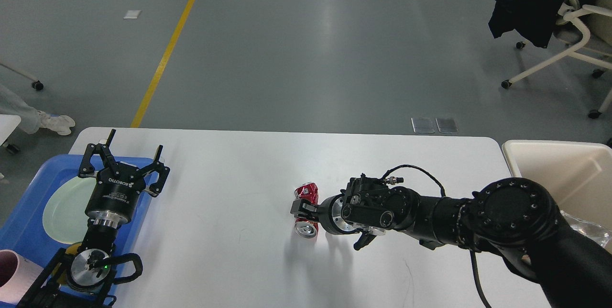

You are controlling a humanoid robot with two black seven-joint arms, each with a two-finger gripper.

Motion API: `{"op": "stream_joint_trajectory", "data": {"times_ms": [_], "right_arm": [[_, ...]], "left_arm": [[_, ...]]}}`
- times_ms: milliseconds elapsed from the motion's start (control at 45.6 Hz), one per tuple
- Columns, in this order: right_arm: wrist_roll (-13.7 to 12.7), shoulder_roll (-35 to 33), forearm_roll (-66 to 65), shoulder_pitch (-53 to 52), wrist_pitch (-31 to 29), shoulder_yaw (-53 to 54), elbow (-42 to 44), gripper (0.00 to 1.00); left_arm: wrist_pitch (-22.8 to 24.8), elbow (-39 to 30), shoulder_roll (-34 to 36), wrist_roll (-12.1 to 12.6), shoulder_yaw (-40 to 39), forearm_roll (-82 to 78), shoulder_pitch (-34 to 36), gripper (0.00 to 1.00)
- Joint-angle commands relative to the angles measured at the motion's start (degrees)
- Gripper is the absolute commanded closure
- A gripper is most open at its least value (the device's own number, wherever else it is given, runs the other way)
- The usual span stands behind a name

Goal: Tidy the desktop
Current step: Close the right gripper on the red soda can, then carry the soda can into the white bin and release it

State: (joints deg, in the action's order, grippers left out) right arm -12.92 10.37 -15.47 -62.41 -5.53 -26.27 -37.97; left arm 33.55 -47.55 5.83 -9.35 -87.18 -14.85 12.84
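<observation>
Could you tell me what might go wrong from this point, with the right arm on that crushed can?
The right gripper pinches the crushed red aluminium can across its dented middle, so it could slip or twist out when lifted. The cream rectangular plastic bin sits past the edge of the large white desktop, so a can dropped on the way might roll onto the floor.
</observation>
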Motion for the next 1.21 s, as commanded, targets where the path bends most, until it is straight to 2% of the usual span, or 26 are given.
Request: {"op": "stream_joint_trajectory", "data": {"times_ms": [0, 66, 197, 307, 767, 899, 1008, 1183], "right_arm": [[0.0, 0.1, 0.1, 0.5, -0.1, 0.0, -0.1, 0.51], [0.0, 0.0, 0.1, 0.5, -0.1, 0.0, -0.2, 0.6], [0.0, 0.0, 0.2, 0.5, -0.1, 0.0, -0.2, 0.86], [0.0, 0.0, 0.2, 0.6, -0.1, 0.1, -0.3, 1.0], [-0.7, -0.8, 2.6, -3.1, -0.2, 0.6, -3.0, 1.0], [-0.6, -6.2, 5.9, -7.4, -0.4, 0.5, -8.2, 1.0], [-1.0, -12.1, 7.4, -13.2, -0.6, -1.5, -16.1, 1.0], [-1.3, -20.6, 8.0, -26.3, -1.8, -13.1, -28.1, 1.0]], "left_arm": [[0.0, 0.0, 0.1, 0.0, 0.0, 0.0, 0.0, 0.04], [-0.1, 0.0, 0.0, -0.1, 0.0, 0.0, 0.0, 0.04], [0.0, 0.0, 0.1, -0.1, 0.0, 0.0, 0.0, 0.04], [-0.1, 0.0, 0.0, 0.0, 0.0, 0.0, 0.0, 0.04], [-0.1, 0.0, 0.0, 0.0, 0.0, 0.0, 0.0, 0.04], [-0.1, 0.0, 0.0, 0.0, 0.0, 0.0, 0.0, 0.04], [-0.1, 0.0, 0.0, 0.0, 0.0, 0.0, 0.0, 0.04], [-0.1, 0.0, 0.1, 0.0, 0.0, 0.0, 0.0, 0.04]]}}
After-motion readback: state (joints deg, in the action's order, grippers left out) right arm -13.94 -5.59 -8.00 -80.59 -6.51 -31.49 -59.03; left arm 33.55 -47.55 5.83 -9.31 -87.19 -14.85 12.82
